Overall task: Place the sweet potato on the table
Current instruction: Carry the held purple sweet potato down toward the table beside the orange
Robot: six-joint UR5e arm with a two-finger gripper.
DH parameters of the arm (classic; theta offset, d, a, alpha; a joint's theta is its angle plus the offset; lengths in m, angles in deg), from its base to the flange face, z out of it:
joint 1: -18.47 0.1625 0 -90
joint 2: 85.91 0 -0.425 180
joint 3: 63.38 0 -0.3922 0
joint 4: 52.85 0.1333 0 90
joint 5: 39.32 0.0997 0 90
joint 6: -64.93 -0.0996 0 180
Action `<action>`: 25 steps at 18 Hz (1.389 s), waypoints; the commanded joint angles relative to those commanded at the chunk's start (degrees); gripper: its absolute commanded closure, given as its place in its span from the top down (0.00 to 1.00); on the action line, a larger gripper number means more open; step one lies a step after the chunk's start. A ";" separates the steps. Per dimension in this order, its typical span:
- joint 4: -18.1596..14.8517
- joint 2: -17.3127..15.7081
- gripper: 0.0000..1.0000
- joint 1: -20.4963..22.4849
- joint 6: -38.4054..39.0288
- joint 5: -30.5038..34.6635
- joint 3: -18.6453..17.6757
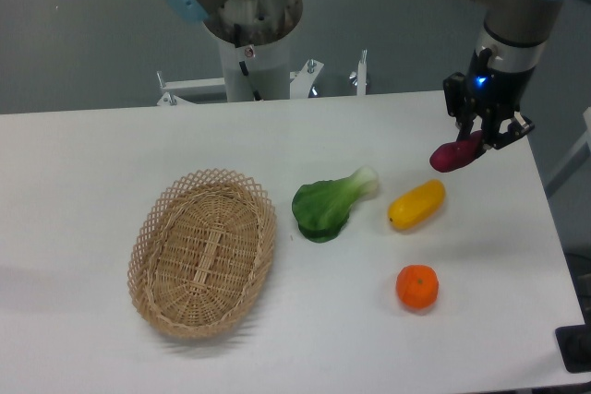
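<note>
Above the table [111,154], my jaws clamp the sweet potato [456,155] near one end (light, firm, smooth-skinned, likely to swivel).

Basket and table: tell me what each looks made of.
Basket: woven wicker or rattan, by its tan interlaced strands and open looped rim; matte. Table: smooth white top, probably laminate or plastic, with a faint sheen; the exact material can't be told.
</note>
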 joint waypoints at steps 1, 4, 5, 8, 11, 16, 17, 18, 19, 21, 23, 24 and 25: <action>0.00 0.00 0.21 0.00 0.35 0.00 -0.09; 0.09 0.09 0.21 -0.18 4.38 0.00 0.09; 0.09 0.09 0.21 -0.35 4.66 0.09 0.09; 0.61 0.35 0.21 -0.53 5.18 0.00 0.00; 2.54 1.40 0.21 -2.71 11.05 0.00 0.09; 11.93 5.09 0.21 -8.34 28.62 0.09 -0.18; 14.39 6.05 0.21 -9.48 31.52 0.09 -0.18; 16.15 6.93 0.22 -10.36 34.08 0.09 -0.35; 17.39 7.81 0.22 -11.24 36.36 0.09 -0.35; 19.50 9.83 0.22 -13.00 40.32 0.09 -0.35; 22.22 12.38 0.22 -15.11 42.71 0.09 -0.35; 23.45 13.52 0.22 -16.08 43.15 0.17 -0.44; 24.08 14.41 0.22 -16.95 43.16 0.18 -0.79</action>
